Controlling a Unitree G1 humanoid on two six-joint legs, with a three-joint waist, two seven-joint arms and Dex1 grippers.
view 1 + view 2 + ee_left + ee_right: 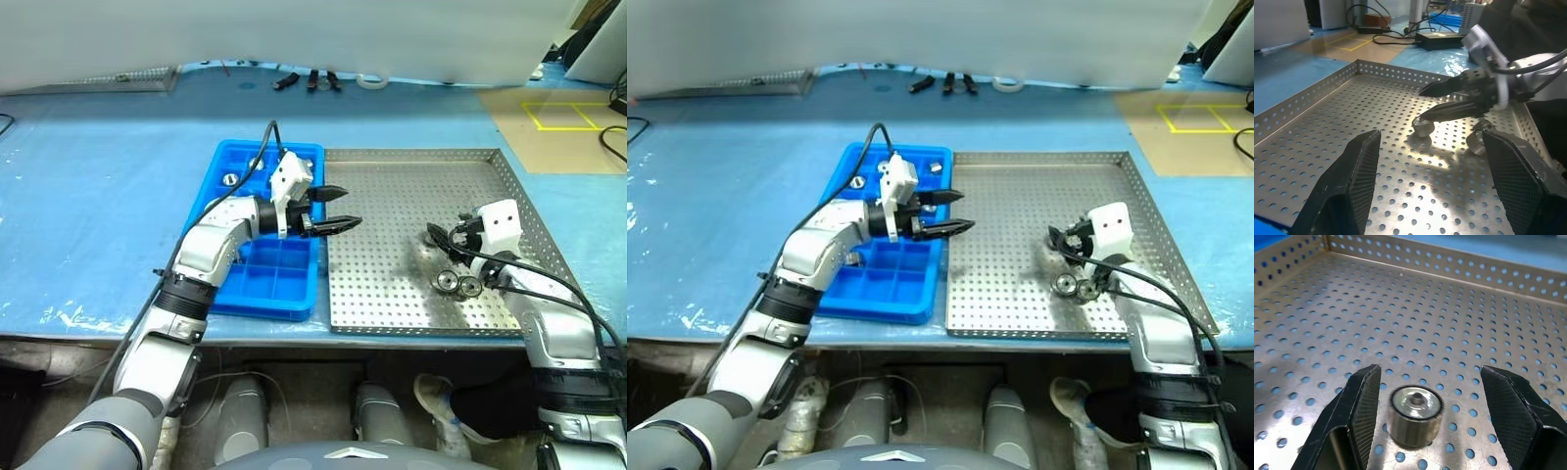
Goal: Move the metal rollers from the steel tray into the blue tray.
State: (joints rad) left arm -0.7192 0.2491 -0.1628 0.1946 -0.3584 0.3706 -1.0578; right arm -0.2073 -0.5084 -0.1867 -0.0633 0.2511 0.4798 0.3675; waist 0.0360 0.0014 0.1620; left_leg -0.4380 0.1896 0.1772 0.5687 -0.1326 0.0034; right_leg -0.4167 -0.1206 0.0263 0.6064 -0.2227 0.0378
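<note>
Roller [1416,415] on steel tray [1459,298]; blue tray [257,284] holds perhaps five.

blue table sheet [98,196], black tools [309,80] — yellow floor marking [566,116]

Steel tray [421,196] — silver-grey, dotted with small holes; blue tray [284,284] — bright blue, gridded into squares; metal rollers [458,284] shiny silver; surface [98,196] pale blue; both tools' fingers [333,226] black.
</note>
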